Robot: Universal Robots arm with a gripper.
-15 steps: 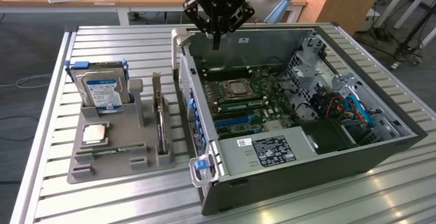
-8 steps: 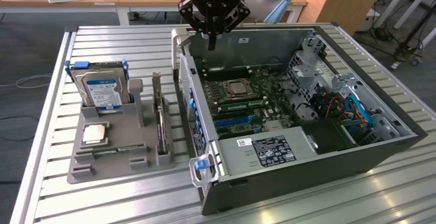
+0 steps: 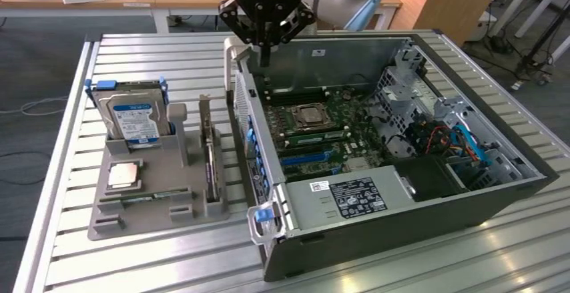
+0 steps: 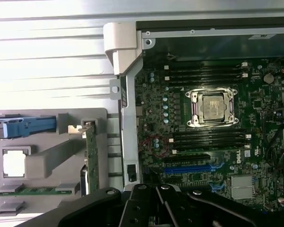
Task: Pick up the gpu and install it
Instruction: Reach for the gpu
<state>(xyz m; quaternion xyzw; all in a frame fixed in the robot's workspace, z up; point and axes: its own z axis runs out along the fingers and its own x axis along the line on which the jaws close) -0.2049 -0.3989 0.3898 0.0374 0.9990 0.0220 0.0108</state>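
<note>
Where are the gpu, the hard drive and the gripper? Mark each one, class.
gpu (image 3: 212, 166): exterior view, on the card's dark face.
hard drive (image 3: 133, 118): exterior view, on its blue-white label.
gripper (image 3: 265, 59): exterior view, at its shut fingertips.

The gpu (image 3: 211, 163) (image 4: 91, 158) is a thin, dark, flat card that stands up on its long edge in a slot of the gray holder (image 3: 133, 223), just beside the open computer case (image 3: 383, 239).

Bright, even room light. The table (image 4: 47, 52) glares white in the wrist view. Shadow inside the computer case (image 3: 343, 59).
</note>
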